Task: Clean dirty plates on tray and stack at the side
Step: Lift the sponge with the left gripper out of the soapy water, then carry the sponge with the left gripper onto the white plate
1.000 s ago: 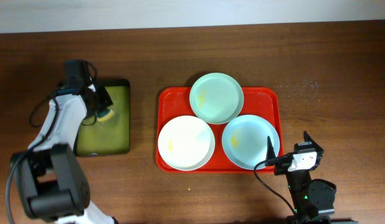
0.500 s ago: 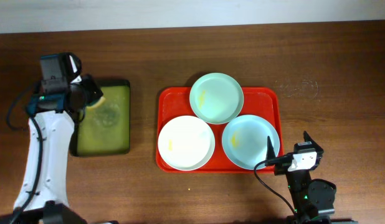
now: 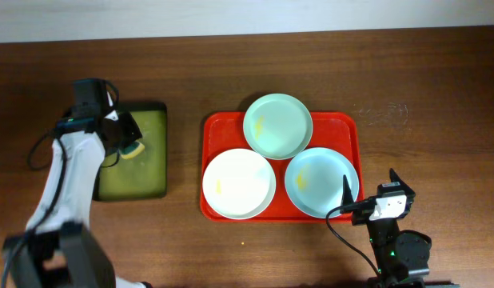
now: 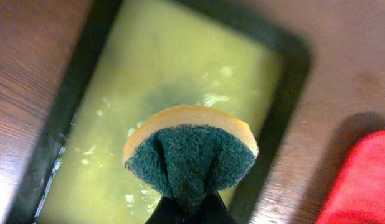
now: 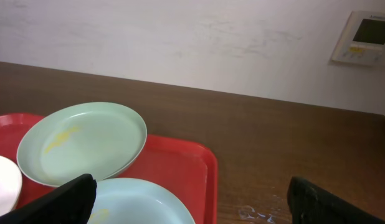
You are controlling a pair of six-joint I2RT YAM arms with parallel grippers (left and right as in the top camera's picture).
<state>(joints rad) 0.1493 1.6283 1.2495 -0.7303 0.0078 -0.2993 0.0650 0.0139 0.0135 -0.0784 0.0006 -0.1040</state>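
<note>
Yellow round sponge with a dark green scouring face point(image 4: 191, 152), pinched in the left gripper point(image 4: 186, 211), over the small tray at left; plates sit on the red tray.

Left gripper jaws are closed on the sponge's green side, over the black-rimmed rectangular tray of yellow-green liquid point(image 3: 139, 180), toward its far end; sponge-to-liquid contact cannot be told. Well to the right lies the large red rectangular plastic tray point(image 3: 343, 128). On it: a round white plate point(image 3: 239, 183) near left, a pale mint green plate point(image 3: 278, 126) at the far middle overhanging the far rim, and a pale blue plate point(image 3: 321, 183) near right. Each shows a small yellow smear. The right gripper point(image 5: 191, 186) is at the tray's near right corner, fingers spread wide, holding nothing.
</note>
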